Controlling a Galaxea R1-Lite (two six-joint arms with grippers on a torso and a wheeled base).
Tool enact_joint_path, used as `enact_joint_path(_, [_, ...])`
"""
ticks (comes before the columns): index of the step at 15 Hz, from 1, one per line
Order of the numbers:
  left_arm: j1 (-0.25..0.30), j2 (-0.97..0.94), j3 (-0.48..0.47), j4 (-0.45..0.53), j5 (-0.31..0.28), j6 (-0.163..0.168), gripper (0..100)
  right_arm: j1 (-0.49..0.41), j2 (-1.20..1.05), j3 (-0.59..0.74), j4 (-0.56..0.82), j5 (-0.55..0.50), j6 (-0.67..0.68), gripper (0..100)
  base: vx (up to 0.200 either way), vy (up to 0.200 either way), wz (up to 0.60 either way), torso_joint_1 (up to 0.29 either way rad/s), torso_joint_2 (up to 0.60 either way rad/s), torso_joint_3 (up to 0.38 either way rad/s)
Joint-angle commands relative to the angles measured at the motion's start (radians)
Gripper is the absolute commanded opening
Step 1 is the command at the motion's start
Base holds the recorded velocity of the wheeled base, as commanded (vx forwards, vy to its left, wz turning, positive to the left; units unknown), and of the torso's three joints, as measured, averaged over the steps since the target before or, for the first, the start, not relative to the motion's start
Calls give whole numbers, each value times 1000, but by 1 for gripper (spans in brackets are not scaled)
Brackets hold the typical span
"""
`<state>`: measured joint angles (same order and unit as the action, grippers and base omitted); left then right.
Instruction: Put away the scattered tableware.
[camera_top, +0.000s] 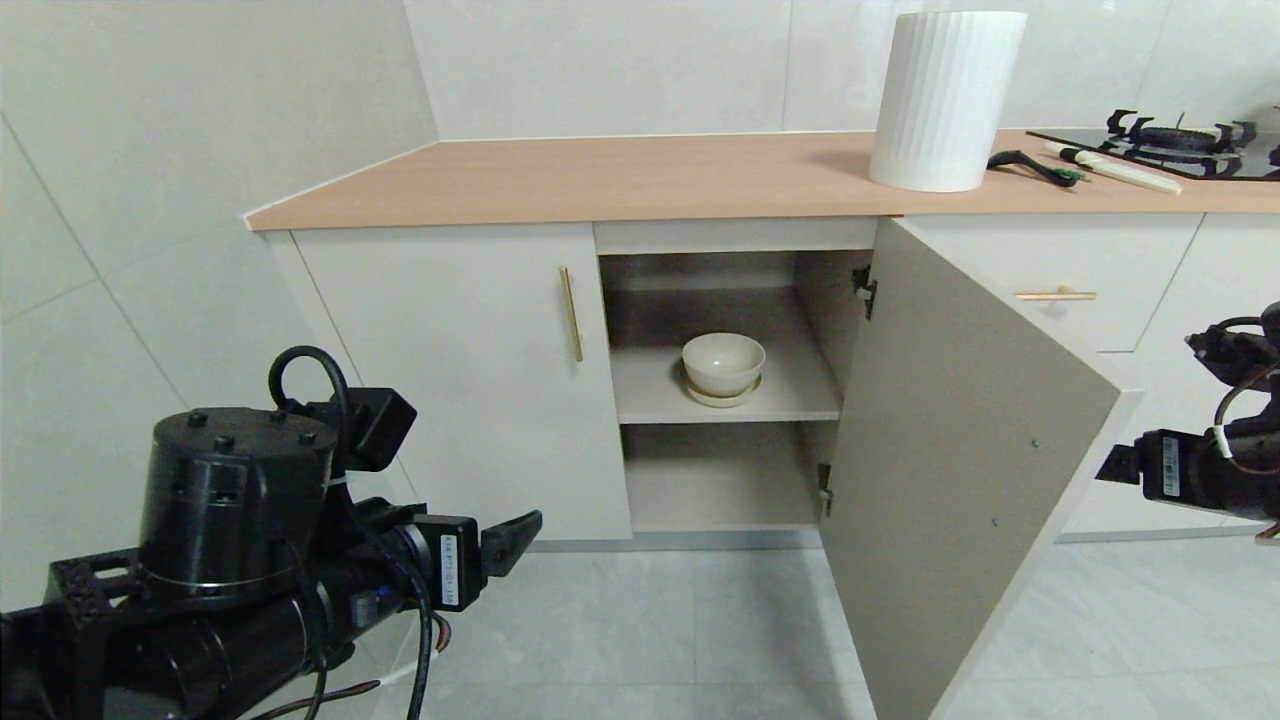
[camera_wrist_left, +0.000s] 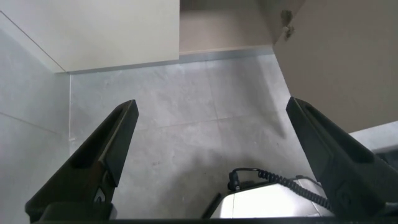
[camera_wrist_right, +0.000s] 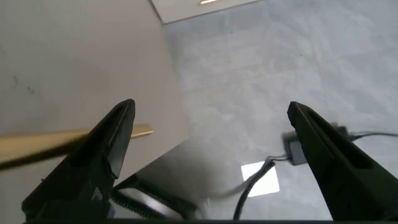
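Note:
A cream bowl (camera_top: 723, 362) sits on a small matching plate (camera_top: 722, 397) on the middle shelf (camera_top: 790, 398) of the open cabinet. My left gripper (camera_top: 522, 532) hangs low at the left, in front of the shut cabinet door and over the floor; in the left wrist view it (camera_wrist_left: 211, 106) is open with nothing between its fingers. My right gripper (camera_top: 1108, 468) is at the far right, just outside the swung-out cabinet door (camera_top: 960, 450). In the right wrist view it (camera_wrist_right: 211, 109) is open and empty, beside that door's gold handle (camera_wrist_right: 68, 144).
On the wooden counter (camera_top: 600, 180) stand a tall white ribbed container (camera_top: 945, 100), a black-handled tool (camera_top: 1035, 166), a cream-handled utensil (camera_top: 1115, 170) and a gas hob (camera_top: 1180, 140). The left door (camera_top: 450, 370) is closed. Grey tiled floor (camera_top: 680, 630) lies open below.

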<state>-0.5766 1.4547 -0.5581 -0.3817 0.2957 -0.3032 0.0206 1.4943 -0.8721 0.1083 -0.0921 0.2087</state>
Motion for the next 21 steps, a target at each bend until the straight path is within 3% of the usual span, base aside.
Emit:
enact_joint_path(1, [0, 0, 0, 0, 0, -1, 100, 114, -34, 5, -1, 32, 43, 100, 0, 0, 0, 0, 0, 0])
enact_joint_path(4, [1, 0, -5, -2, 2, -1, 100, 214, -20, -5, -13, 38, 66, 100, 0, 0, 0, 0, 0, 0])
enact_joint_path(7, [3, -7, -8, -2, 2, -1, 100, 308, 47, -33, -134, 40, 70, 100, 0, 0, 0, 0, 0, 0])
enact_joint_path(10, [1, -2, -3, -2, 0, -1, 100, 426, 182, -145, -159, 22, 69, 100, 0, 0, 0, 0, 0, 0])
enact_joint_path(15, [1, 7, -3, -2, 2, -1, 100, 429, 357, -334, -160, 25, 66, 100, 0, 0, 0, 0, 0, 0])
enact_joint_path(21, [-2, -14, 3, -17, 2, 3, 100, 426, 491, -349, -222, 18, 75, 100, 0, 0, 0, 0, 0, 0])
